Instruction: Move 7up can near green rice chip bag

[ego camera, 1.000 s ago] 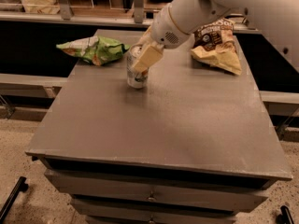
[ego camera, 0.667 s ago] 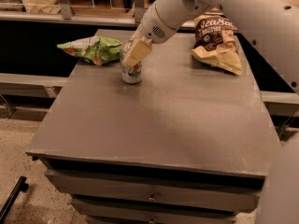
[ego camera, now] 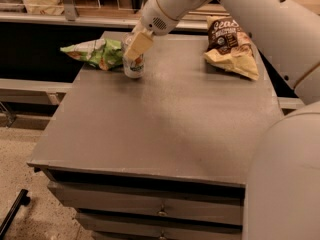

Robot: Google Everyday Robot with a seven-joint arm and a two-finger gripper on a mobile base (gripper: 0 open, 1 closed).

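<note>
7up can (ego camera: 133, 70) stands beside the gripper (ego camera: 135, 51).

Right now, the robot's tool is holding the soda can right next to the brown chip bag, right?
No. The camera view shows the tool beside the 7up can next to the green rice chip bag; the brown chip bag lies apart, further right.

Arm: smooth white rounded shells, thin tan seam lines. Wrist housing white with a small perforated grille (dark dots). Claw (ego camera: 134, 53) cream-tan, beside the 7up can (ego camera: 134, 70) at the counter's (ego camera: 165, 129) far left.
</note>
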